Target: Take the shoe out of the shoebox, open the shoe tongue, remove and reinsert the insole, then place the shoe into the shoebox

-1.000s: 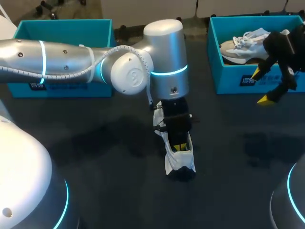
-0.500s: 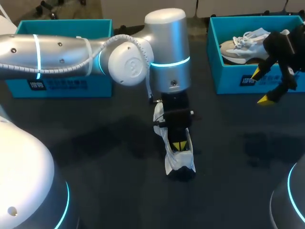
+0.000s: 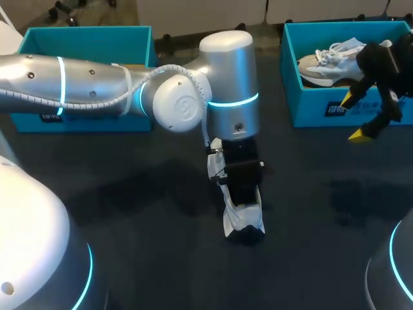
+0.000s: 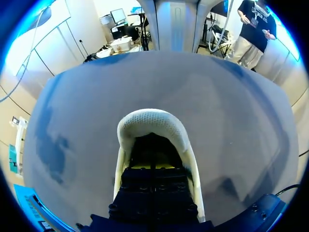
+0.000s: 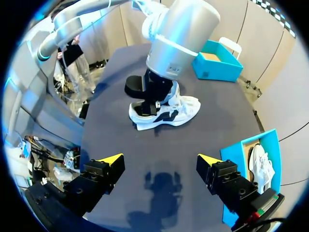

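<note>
The left arm (image 3: 97, 90) is brushed silver, dotted with small dark screws. Its fat cylinder joint (image 3: 229, 84) wears a glowing cyan ring; a white corded cable (image 3: 84, 103) runs up to that joint. The right gripper (image 5: 159, 160) is black, yellow-tipped.

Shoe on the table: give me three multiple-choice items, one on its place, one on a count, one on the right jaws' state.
1. Where is the shoe that is out of its box?
A) inside a box
B) on the bare table
C) in the right jaws

2. How many teal shoeboxes stand on the table?
A) one
B) two
C) three

3. How do the jaws of the right gripper stand?
A) open, empty
B) shut on a shoe
C) shut on an insole

Answers:
1 B, it lies on the dark tabletop.
2 B, one stands at each far corner.
3 A, the yellow tips are wide apart, nothing held.
</note>
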You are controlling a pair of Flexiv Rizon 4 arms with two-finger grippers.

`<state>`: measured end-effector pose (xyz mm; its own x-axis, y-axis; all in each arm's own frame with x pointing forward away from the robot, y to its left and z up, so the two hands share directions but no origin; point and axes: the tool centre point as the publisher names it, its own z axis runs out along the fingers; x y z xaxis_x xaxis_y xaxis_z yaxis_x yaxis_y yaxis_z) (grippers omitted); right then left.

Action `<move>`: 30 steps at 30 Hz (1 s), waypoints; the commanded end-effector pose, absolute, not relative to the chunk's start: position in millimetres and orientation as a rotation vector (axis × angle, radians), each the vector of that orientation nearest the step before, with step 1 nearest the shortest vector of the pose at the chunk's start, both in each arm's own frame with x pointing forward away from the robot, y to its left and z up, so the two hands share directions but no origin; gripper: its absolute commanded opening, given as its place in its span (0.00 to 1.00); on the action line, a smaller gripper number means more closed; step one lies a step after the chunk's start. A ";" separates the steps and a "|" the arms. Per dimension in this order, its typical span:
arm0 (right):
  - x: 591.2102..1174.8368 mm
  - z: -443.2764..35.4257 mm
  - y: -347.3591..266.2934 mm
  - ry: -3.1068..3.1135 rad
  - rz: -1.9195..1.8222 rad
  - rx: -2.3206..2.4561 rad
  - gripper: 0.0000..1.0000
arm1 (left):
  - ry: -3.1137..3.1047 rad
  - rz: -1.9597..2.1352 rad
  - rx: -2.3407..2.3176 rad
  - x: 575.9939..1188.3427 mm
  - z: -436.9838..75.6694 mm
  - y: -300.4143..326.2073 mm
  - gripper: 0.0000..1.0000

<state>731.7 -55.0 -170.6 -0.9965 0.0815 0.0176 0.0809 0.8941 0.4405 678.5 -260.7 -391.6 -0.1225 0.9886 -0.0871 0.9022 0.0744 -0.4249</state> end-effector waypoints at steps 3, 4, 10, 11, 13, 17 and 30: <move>733.9 -171.1 -53.9 3.061 0.706 0.132 1.00 | -2.138 0.541 -1.935 678.8 -379.2 -255.8 0.00; 733.9 -171.1 -53.9 3.061 0.706 0.132 1.00 | -2.137 0.541 -1.940 678.7 -375.6 -254.4 0.00; 733.9 -171.1 -53.9 3.061 0.706 0.132 1.00 | -2.128 0.538 -1.971 671.7 -359.5 -249.7 0.00; 733.9 -171.1 -53.9 3.061 0.706 0.132 1.00 | -2.126 0.537 -1.973 670.1 -358.8 -249.6 0.00; 733.9 -171.1 -53.9 3.061 0.706 0.132 1.00 | -2.119 0.545 -1.977 667.5 -359.7 -250.6 0.00; 733.9 -171.1 -53.9 3.061 0.706 0.132 1.00 | -2.103 0.573 -1.960 665.0 -368.6 -254.5 0.00; 733.9 -171.1 -53.9 3.061 0.706 0.132 1.00 | -2.103 0.537 -1.959 662.4 -403.1 -259.5 0.00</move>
<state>731.9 -54.8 -170.7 -0.9965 0.0814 0.0178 0.0809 0.8942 0.4404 665.1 -256.0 -393.8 -0.0877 0.9922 -0.0885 0.9115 0.0441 -0.4089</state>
